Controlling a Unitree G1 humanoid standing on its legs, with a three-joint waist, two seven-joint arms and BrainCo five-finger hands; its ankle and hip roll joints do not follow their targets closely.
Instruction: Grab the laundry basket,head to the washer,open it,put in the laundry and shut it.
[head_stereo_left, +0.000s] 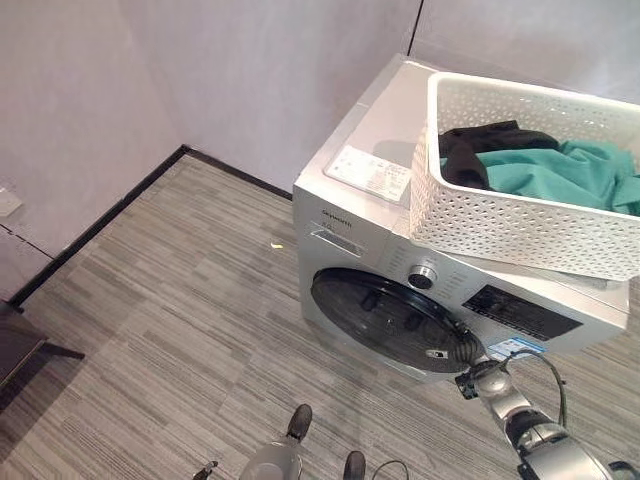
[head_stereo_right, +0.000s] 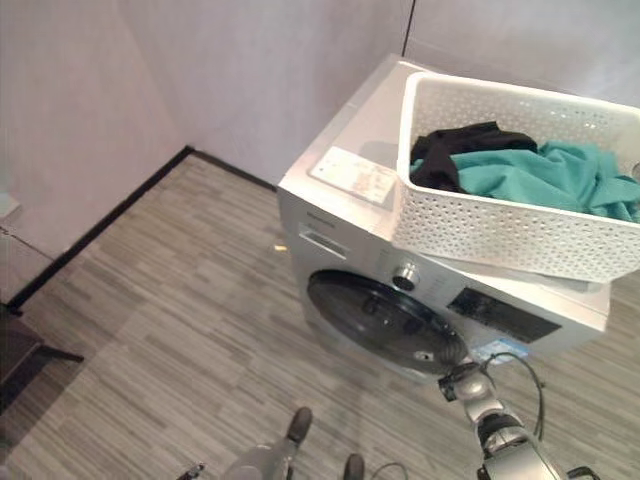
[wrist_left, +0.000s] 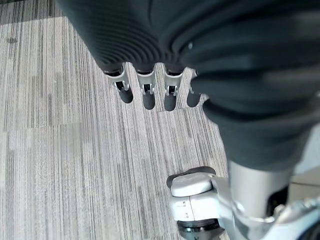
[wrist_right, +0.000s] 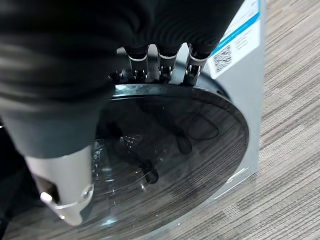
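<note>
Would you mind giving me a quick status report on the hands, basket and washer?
Right hand at the washer door rim, fingers hooked on its edge. Left hand idle over floor, open. Laundry basket on top of the washer, clothes inside. Nothing blocking.

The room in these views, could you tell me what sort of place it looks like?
Probably a home laundry corner or a mock-up of one: a front-loading washer on grey striped carpet, with a white laundry basket of clothes on top and bare walls behind.
</note>
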